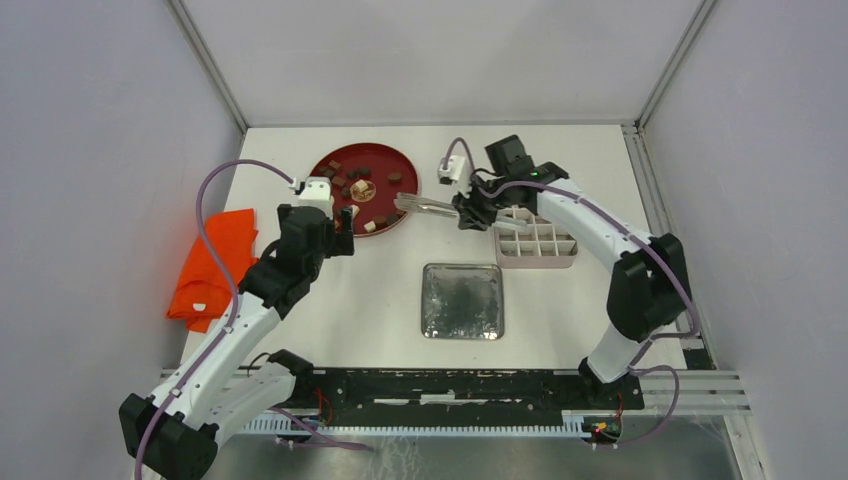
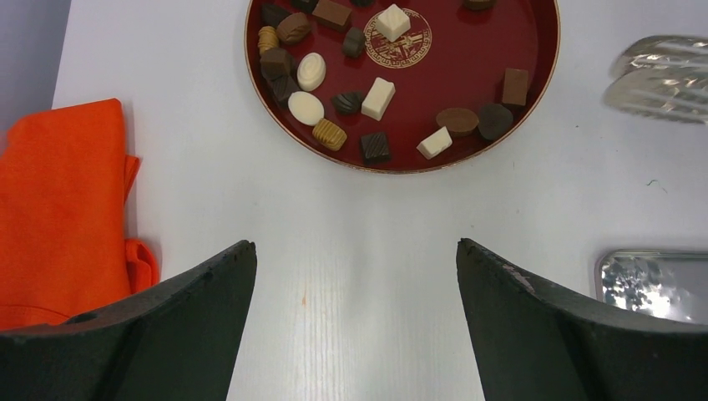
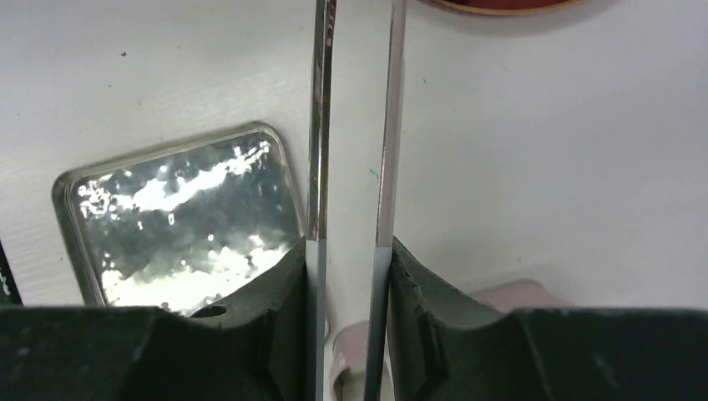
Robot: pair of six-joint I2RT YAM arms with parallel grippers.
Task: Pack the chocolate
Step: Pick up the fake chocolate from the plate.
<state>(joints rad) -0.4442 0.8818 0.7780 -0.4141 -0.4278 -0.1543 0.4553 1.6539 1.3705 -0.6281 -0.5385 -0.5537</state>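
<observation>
Several chocolates (image 1: 362, 186), dark brown, light brown and cream-white, lie on the round dark-red plate (image 1: 340, 160) at the back of the table. They also show in the left wrist view (image 2: 378, 98), on the plate (image 2: 467, 50). My left gripper (image 1: 345, 232) (image 2: 356, 251) is open and empty, just in front of the plate. My right gripper (image 1: 470, 212) (image 3: 348, 251) is shut on metal tongs (image 1: 425, 206) (image 3: 321, 125), which point left toward the plate's right edge. The tongs' tips (image 2: 664, 79) hold nothing. The pale pinkish grid box (image 1: 535, 243) sits under the right wrist.
A shiny square metal tin (image 1: 462, 300) (image 3: 184, 217) (image 2: 659, 284) lies mid-table, in front of the tongs. An orange cloth (image 1: 215, 265) (image 2: 58, 200) lies at the left edge. Grey walls enclose the table on three sides.
</observation>
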